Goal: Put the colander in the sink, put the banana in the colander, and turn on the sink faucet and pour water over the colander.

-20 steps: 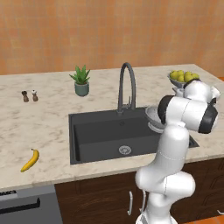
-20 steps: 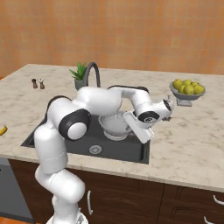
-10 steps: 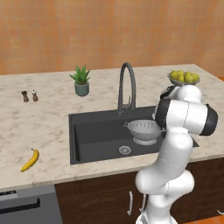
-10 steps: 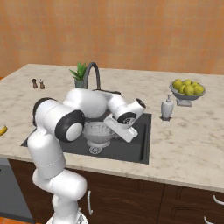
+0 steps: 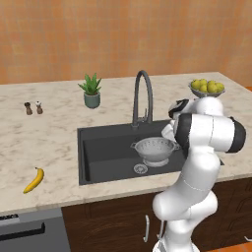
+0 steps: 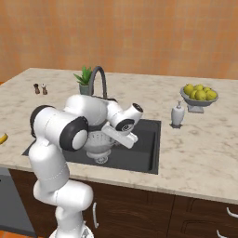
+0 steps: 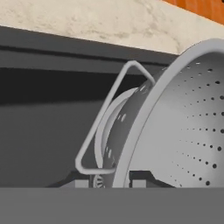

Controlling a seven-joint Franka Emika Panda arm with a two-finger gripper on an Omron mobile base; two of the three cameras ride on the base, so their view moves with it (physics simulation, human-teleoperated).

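The silvery colander [image 5: 155,147] dotted with holes hangs low inside the black sink [image 5: 103,155], near the round drain and under the dark gooseneck sink faucet [image 5: 142,96]. My gripper [image 7: 112,180] is shut on the colander [image 7: 175,127] at its flared rim, beside a wire handle, with the bowl tilted in the hand view. From the right base view the hand [image 6: 124,131] covers part of the colander [image 6: 98,142] in the sink [image 6: 145,151], by the faucet [image 6: 98,78]. The yellow banana [image 5: 34,180] lies on the counter left of the sink, and its tip [image 6: 2,138] shows at the frame edge.
A potted plant [image 5: 91,91] and two small shakers [image 5: 33,108] stand at the back left. On the right are a pedestal bowl of yellow-green fruit [image 5: 207,88] and a soap dispenser [image 6: 177,115]. A dishwasher front [image 5: 29,231] sits below the counter at left.
The arm has swung left and down, carrying the colander from beside the sink's right edge into the basin near the drain. The grip stays shut.
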